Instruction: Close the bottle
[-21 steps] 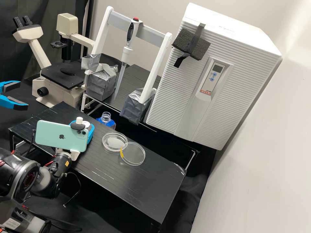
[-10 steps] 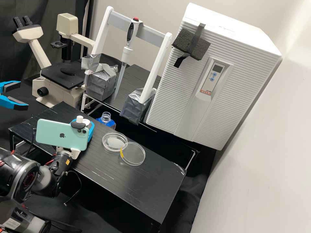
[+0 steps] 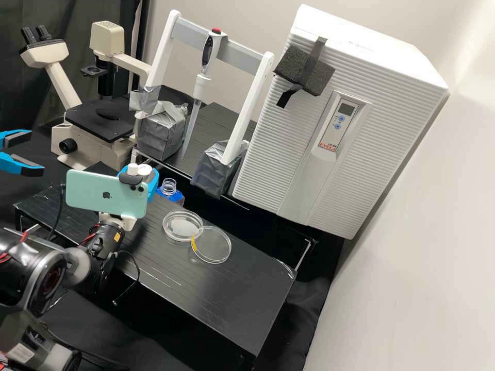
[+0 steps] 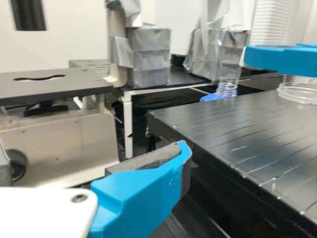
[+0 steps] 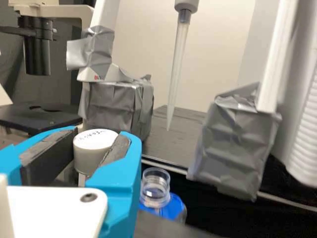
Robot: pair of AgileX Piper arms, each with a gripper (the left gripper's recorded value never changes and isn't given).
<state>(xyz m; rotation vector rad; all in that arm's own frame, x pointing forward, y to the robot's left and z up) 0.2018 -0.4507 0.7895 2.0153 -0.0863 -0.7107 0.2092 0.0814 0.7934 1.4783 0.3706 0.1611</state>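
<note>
Nearest the high camera, the right arm (image 3: 38,268) is hanging over the near left part of the raised black platform (image 3: 221,288), carrying a mint-green phone (image 3: 103,193) on its wrist. The right gripper (image 5: 94,148) is clamping a white cap (image 5: 93,140) upright between its two blue fingers. The bottle (image 5: 156,186) is standing open just beyond and below the cap, apart from it, showing a clear uncovered neck above a blue body. In the high view it is sitting just past the platform's far edge, on the lower level. Two clear petri dishes (image 3: 182,225) (image 3: 211,245) are lying on the platform to the bottle's right, their rims touching. At the left edge the left gripper (image 3: 33,153) is hovering with its fingers spread wide around nothing, well apart from the bottle. Farther back a beige microscope (image 3: 77,118) is standing. Beside it a white stand (image 3: 247,103) is resting on two tape-wrapped grey blocks (image 3: 160,126) (image 3: 216,167), with a pipette (image 3: 198,93) hanging tip down between them. A ribbed white machine (image 3: 335,118) is standing at the far right.
</note>
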